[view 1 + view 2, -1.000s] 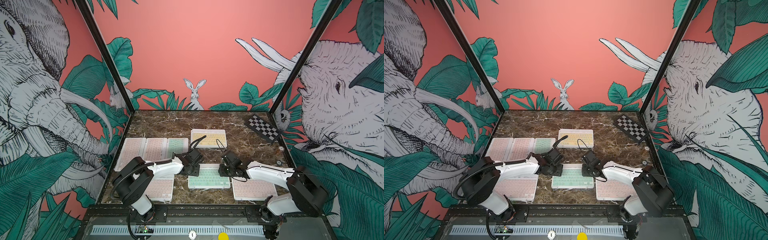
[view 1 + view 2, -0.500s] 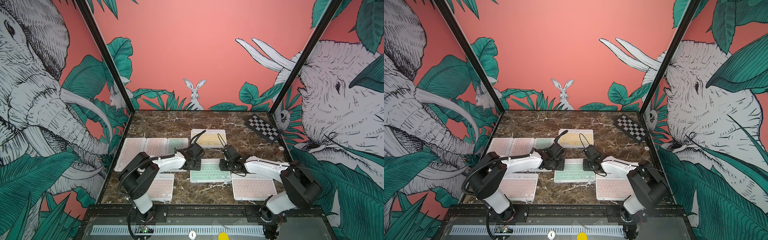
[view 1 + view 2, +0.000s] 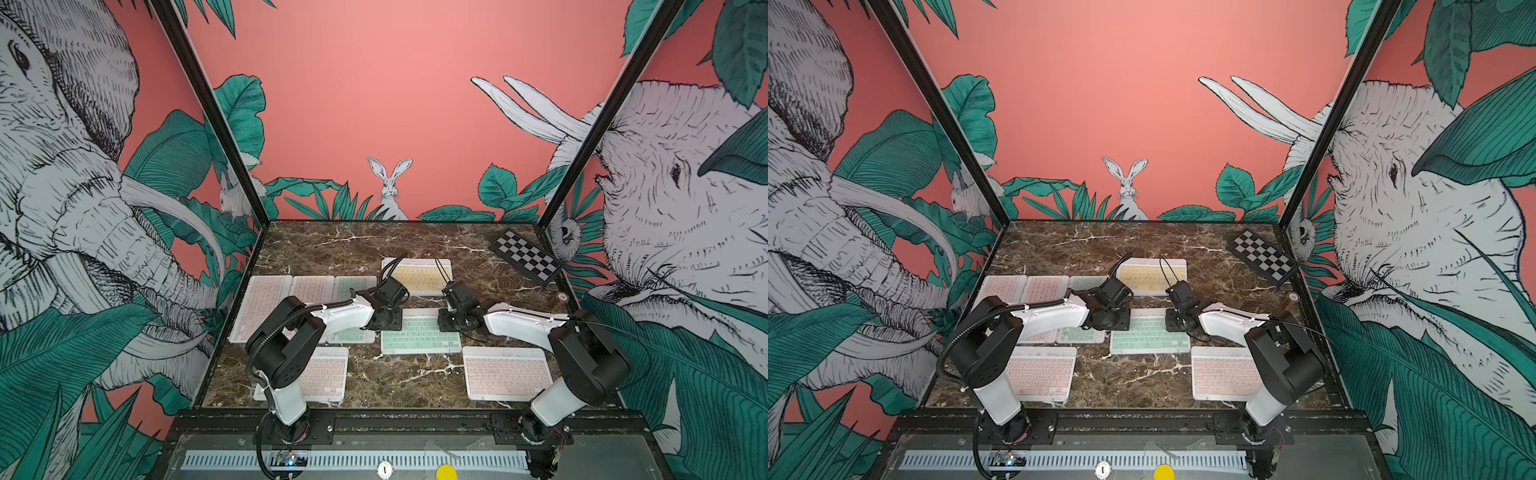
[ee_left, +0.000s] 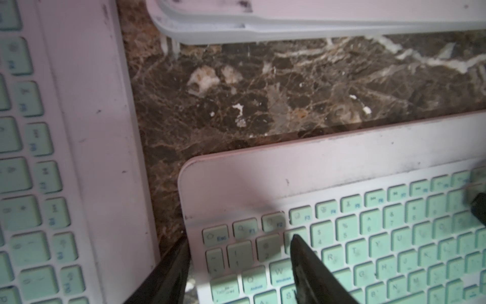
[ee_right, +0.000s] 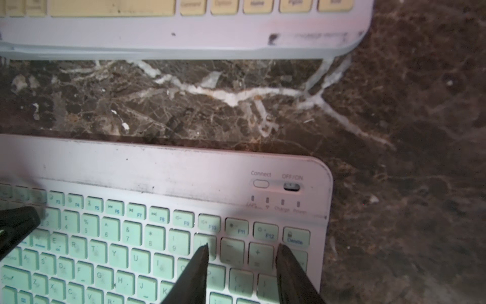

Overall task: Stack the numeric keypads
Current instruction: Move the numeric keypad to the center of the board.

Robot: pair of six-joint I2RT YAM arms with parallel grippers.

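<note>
A mint-keyed keypad point(image 3: 419, 338) point(image 3: 1148, 338) lies flat at the table's middle, with both grippers low over its far corners. My left gripper point(image 4: 239, 239) point(image 3: 388, 324) is open: one finger sits off the keypad's point(image 4: 394, 237) left edge, the other over its keys. My right gripper point(image 5: 242, 246) point(image 3: 451, 322) is open too, both fingertips over the keys by the right edge of the keypad point(image 5: 131, 237). A yellow keypad point(image 3: 419, 276) point(image 5: 184, 26) lies just beyond, a strip of marble between them. Neither gripper holds anything.
Two pink keypads point(image 3: 257, 307) point(image 3: 309, 291) and a mint one point(image 3: 353, 286) point(image 4: 26, 184) lie side by side at the left. Pink keypads lie front left point(image 3: 326, 376) and front right point(image 3: 505, 372). A checkered board point(image 3: 525, 257) sits at the back right.
Both arms have reached farther back. The middle mint keypad has slid away from the front edge toward the yellow one, and the gap between the two has narrowed.
</note>
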